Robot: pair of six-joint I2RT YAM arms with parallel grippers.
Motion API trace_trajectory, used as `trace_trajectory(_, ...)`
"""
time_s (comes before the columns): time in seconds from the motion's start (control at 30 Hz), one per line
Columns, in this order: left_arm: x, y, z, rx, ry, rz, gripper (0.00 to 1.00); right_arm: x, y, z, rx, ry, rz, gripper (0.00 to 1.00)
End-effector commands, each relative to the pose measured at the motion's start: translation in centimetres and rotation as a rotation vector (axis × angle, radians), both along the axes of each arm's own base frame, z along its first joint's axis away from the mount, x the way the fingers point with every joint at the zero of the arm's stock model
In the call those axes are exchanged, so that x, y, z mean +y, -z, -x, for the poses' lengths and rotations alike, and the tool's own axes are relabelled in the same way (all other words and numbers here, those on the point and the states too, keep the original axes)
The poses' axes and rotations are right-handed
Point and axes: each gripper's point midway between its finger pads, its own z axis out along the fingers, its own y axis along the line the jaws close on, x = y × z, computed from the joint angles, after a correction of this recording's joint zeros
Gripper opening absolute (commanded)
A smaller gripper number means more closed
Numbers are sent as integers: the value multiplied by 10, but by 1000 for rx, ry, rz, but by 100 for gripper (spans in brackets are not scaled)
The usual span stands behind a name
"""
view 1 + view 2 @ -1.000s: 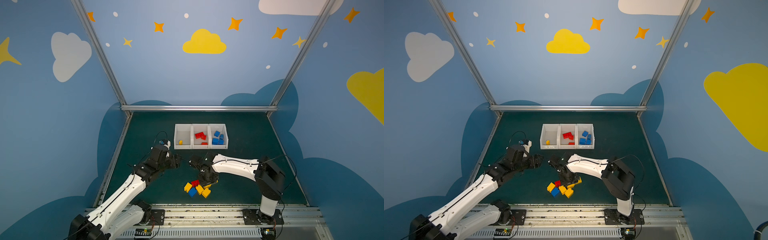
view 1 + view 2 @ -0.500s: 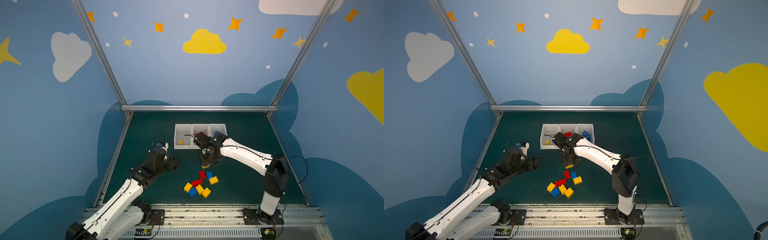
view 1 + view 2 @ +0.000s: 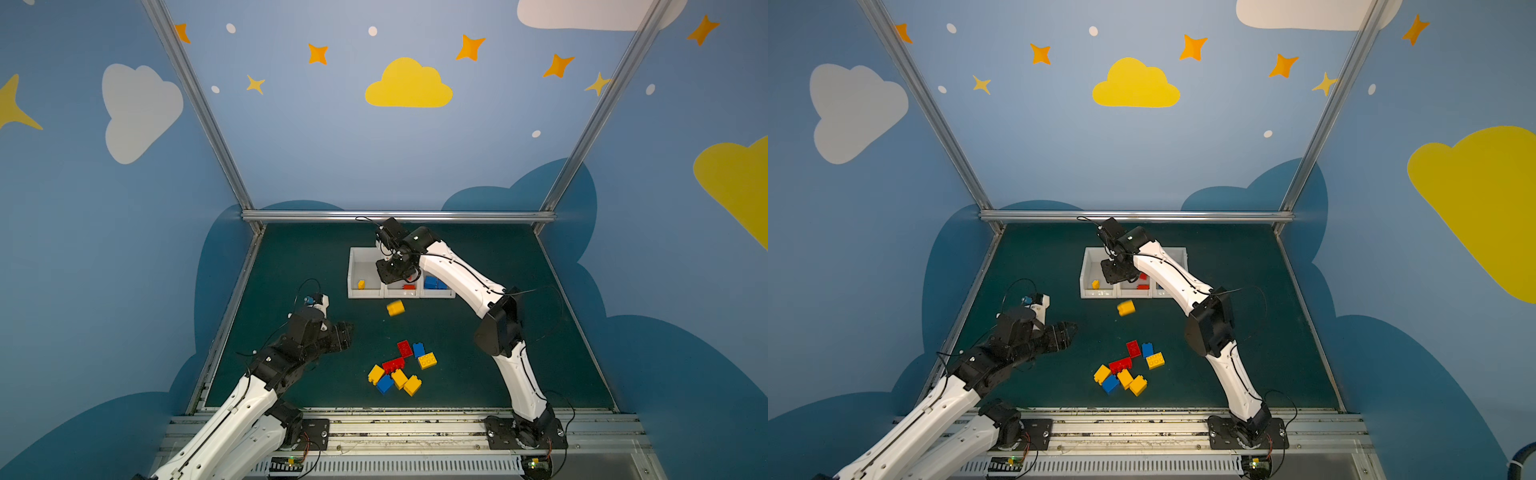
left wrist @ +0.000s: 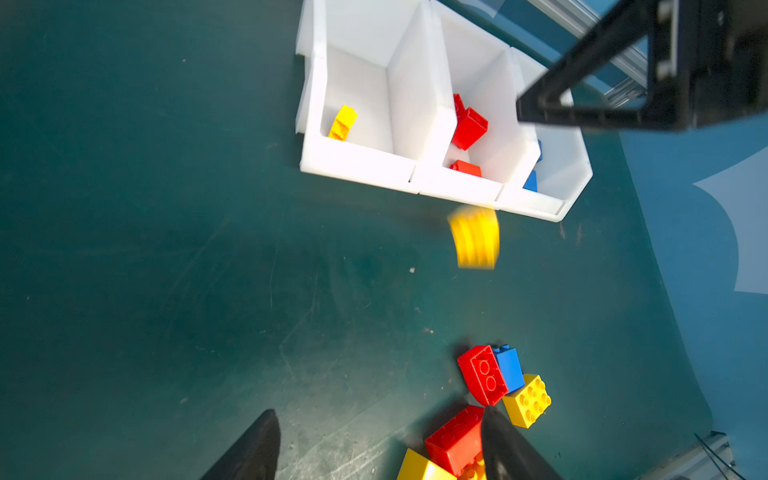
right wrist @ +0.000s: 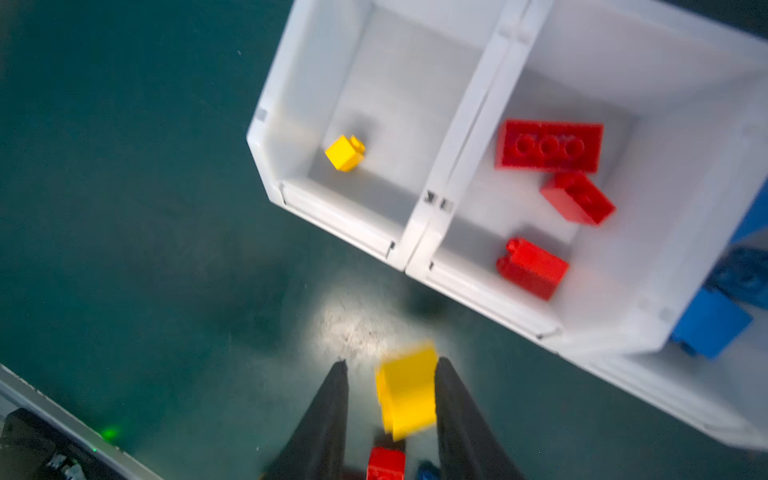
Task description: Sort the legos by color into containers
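Note:
Three white containers (image 3: 365,296) stand in a row. One holds a small yellow lego (image 3: 361,284), the middle one red legos (image 5: 548,145), the third blue legos (image 3: 434,283). My right gripper (image 3: 391,275) hangs over the seam between the yellow and red containers, jaws narrowly apart, gripping nothing. A blurred yellow lego (image 3: 395,308) is loose just in front of the containers, clear of the fingers (image 5: 453,399). A pile of red, blue and yellow legos (image 3: 399,368) lies nearer the front. My left gripper (image 3: 347,334) is open and empty, left of the pile.
The right arm's white links (image 3: 461,274) arch over the blue container. The metal frame rail (image 3: 395,216) runs behind the containers. A base rail (image 3: 395,428) borders the mat's front edge.
My right gripper rose from the pile with a yellow lego and swung over to the containers. The lego has left its jaws and dropped short of them. The left arm drew back slightly.

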Motion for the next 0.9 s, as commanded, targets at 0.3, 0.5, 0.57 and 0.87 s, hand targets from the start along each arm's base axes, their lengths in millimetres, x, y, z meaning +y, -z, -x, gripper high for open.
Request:
trace_trajectory(0.3,7,10,14,20,-24,30,77,20,-5,-22,-70,-44,-113,35)
trace_trajectory(0.5,-8,14,10,34,29,66,77,-23,-4,8,18,28,-3,39)
trace_trajectory(0.57,-11,15,8,43,38,75,77,-37,-2,26,55,34,24,40)
trace_trajectory(0.87,-10,17,4,38,29,61,77,-98,30,126,160,99,208,53)
